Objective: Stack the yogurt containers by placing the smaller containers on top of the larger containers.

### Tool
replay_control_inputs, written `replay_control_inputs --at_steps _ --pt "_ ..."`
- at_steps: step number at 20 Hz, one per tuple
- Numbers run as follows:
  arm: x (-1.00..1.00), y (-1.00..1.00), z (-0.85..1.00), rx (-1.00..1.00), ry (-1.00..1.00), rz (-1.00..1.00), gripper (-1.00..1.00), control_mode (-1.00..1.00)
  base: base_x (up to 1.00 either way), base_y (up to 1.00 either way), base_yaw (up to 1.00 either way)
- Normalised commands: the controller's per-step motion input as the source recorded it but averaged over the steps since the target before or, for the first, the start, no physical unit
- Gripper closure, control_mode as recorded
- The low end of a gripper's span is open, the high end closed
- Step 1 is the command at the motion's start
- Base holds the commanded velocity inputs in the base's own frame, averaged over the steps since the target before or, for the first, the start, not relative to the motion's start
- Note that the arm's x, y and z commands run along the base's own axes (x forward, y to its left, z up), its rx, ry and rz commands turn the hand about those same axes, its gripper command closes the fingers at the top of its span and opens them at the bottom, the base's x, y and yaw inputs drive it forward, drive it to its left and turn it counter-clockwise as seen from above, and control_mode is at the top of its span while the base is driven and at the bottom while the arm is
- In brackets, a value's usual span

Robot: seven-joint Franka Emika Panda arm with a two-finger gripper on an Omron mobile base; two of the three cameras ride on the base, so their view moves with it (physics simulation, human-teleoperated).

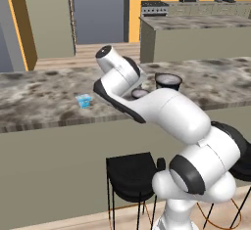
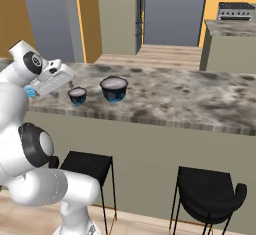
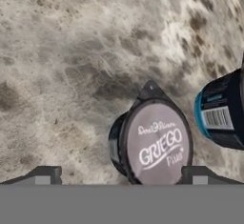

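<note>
On the marble counter (image 1: 39, 97) stands a tiny light-blue cup (image 1: 84, 100), the smaller container, left of my arm; its edge peeks out behind the arm (image 2: 31, 92). The larger container, a dark-blue tapered cup with a pale top (image 1: 168, 81) (image 2: 114, 88) (image 3: 221, 111), stands further right. Beside it is a smaller dark round cup (image 1: 139, 94) (image 2: 77, 95) with a grey "Griego" lid (image 3: 152, 144). My gripper (image 3: 121, 178) hangs open above this lidded cup, touching nothing, with the cup lying just right of midway between the fingertips (image 3: 45, 175).
Black stools (image 1: 130, 175) (image 2: 87, 164) (image 2: 207, 191) stand under the counter's near edge. A second island (image 1: 196, 28) and a stove (image 2: 235, 10) lie far behind. A doorway with a wooden floor opens beyond the counter.
</note>
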Motion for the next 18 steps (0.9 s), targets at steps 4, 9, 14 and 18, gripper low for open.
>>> replay_control_inputs --at_steps 4,9,14,18 --pt "0.08 0.0 -0.15 0.0 0.0 0.0 -1.0 -1.0 0.0 0.0 0.0" --pt "0.13 0.0 -0.04 0.0 0.0 0.0 -1.0 -1.0 0.0 0.0 0.0" --pt "0.23 0.0 0.0 0.0 0.0 0.0 -1.0 -1.0 0.0 0.0 0.0" --pt "0.17 -0.04 0.0 0.0 0.0 0.0 -1.0 -1.0 0.0 0.0 0.0"
